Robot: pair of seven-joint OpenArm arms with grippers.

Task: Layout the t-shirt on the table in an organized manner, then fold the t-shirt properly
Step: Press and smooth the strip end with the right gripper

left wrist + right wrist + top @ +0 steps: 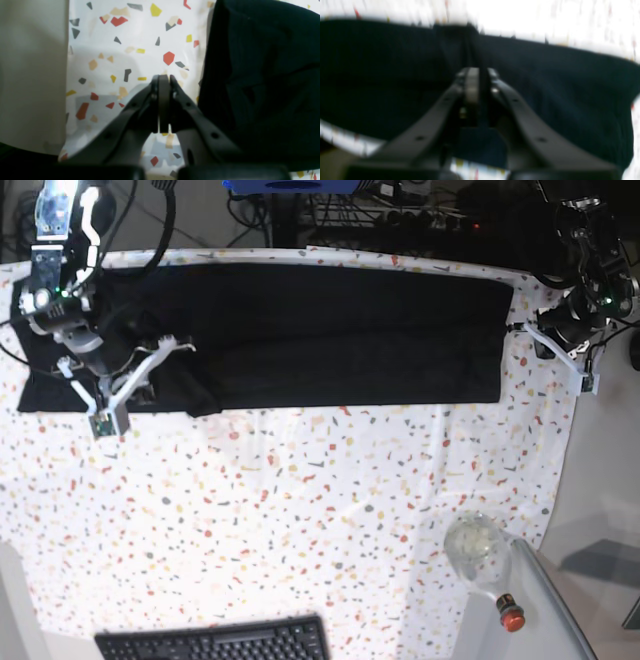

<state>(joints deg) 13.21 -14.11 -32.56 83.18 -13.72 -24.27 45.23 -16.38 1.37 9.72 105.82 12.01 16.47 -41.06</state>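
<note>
The black t-shirt (320, 330) lies spread as a long band across the far part of the speckled table (300, 510). My right gripper (180, 348) is at the shirt's left part and is closing with no cloth in it. In the blurred right wrist view, dark cloth (395, 75) fills the frame and lies below the closing fingers of the right gripper (477, 71). My left gripper (520, 328) is beside the shirt's right edge. In the left wrist view the left gripper (163, 77) is shut and empty above bare table (140, 37), with the shirt (262, 75) just to its right.
A black keyboard (215, 642) lies at the table's front edge. A clear glass vessel (478, 545) and a small red-capped item (511, 613) stand at the front right. A plain grey side surface (600, 510) borders the table on the right. Cables and equipment (400, 215) sit behind the table.
</note>
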